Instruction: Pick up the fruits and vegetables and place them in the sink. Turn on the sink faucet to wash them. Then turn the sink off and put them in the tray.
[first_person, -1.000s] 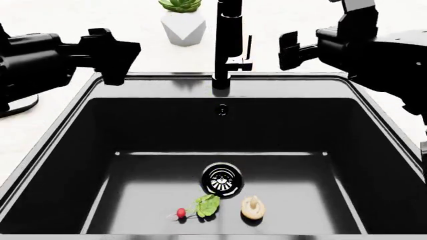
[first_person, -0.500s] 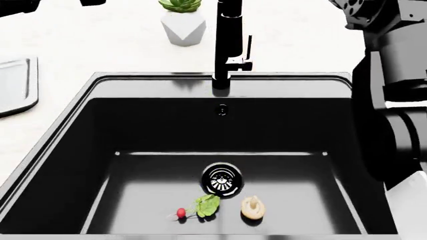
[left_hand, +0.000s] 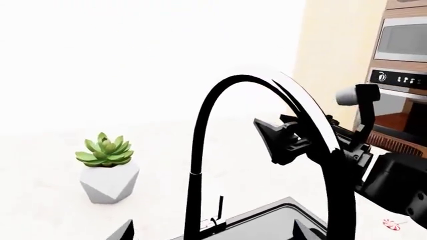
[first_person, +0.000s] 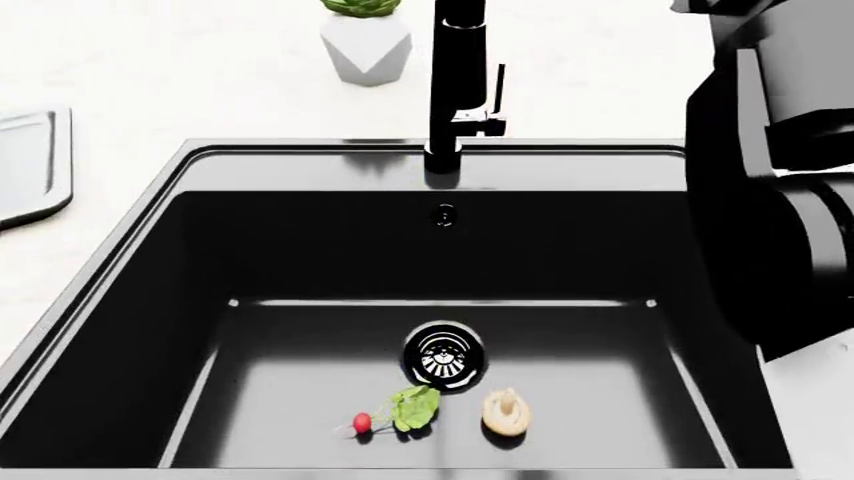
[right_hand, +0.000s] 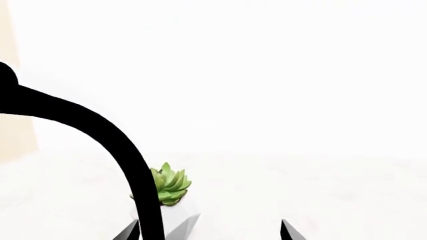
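A black sink (first_person: 120, 300) fills the head view. On its floor, near the front, a tiny red radish (first_person: 362, 424) with green leaves lies just left of a tan mushroom (first_person: 506, 412), both just in front of the chrome drain (first_person: 445, 357). The produce is in place, so the step in hand appears to be turning on the faucet (first_person: 454, 90), which stands at the far rim with its thin side lever (first_person: 498, 88) on its right.

The right arm (first_person: 774, 200) rises at the right edge. Each wrist view shows only two well-separated finger tips, so both grippers look spread, holding nothing.

To do this well, the right gripper should probably approach the lever from the right and push it gently. The grey tray (first_person: 30, 165) waits on the counter at the far left.
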